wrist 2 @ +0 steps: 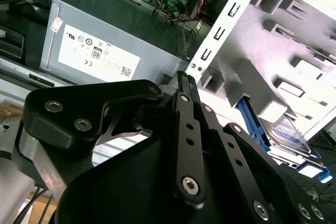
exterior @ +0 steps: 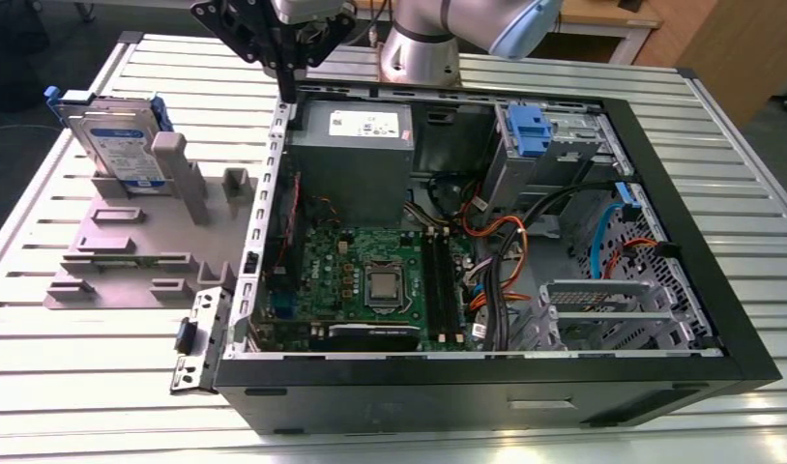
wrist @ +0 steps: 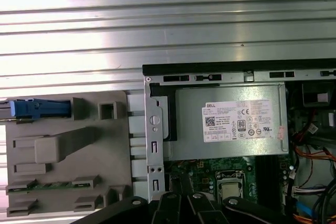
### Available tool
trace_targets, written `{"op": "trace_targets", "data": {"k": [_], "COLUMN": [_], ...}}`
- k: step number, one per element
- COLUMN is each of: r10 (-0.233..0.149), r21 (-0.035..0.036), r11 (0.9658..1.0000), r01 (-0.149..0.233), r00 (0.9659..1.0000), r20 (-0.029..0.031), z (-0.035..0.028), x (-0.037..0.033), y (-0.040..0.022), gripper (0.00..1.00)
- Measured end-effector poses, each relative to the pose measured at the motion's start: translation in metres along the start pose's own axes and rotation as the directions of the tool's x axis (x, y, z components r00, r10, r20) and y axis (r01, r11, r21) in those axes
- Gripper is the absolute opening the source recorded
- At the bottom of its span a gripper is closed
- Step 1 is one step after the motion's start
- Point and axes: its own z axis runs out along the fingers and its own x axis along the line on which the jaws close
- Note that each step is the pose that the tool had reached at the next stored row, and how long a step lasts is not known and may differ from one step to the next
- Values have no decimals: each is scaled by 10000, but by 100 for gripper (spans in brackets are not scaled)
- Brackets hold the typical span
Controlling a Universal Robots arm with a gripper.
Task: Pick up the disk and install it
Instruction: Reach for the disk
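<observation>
The disk point(exterior: 120, 145) stands on edge in the far slot of the grey holder point(exterior: 116, 256), on the exterior view's left of the open computer case point(exterior: 497, 391). The case contains a grey power supply point(exterior: 355, 145) and a green motherboard point(exterior: 367, 271). The gripper point(exterior: 288, 89), closed and empty, hovers over the case's far corner nearest the holder.

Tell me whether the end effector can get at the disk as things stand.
Probably yes. The disk stands upright in the grey holder, outside the computer case, with nothing over it. The end effector hangs above the case's edge, holding nothing.
</observation>
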Motion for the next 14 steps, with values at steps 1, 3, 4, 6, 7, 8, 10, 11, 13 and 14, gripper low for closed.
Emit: {"op": "trace_targets", "data": {"k": [1,3,4,6,7,8,10,11,13,14], "r10": [0,-1,0,0,-1,0,0,-1,0,0], "r21": [0,-1,-1,0,-1,-1,-1,-1,-1,-1], "r11": [10000,10000,10000,10000,10000,10000,10000,10000,10000,10000], "r01": [0,1,0,0,1,0,0,1,0,0], "r00": [10000,10000,10000,10000,10000,10000,10000,10000,10000,10000], "r20": [0,1,0,0,0,0,1,1,1,1], "z": [0,0,-1,-1,-1,-2,-2,-2,-3,-3], "x": [9,27,36,53,60,68,85,92,108,115], "y": [-1,-2,-2,-4,-5,-5,-6,-7,-8,-9], "gripper": [11,11,11,11,11,11,11,11,11,11]}}
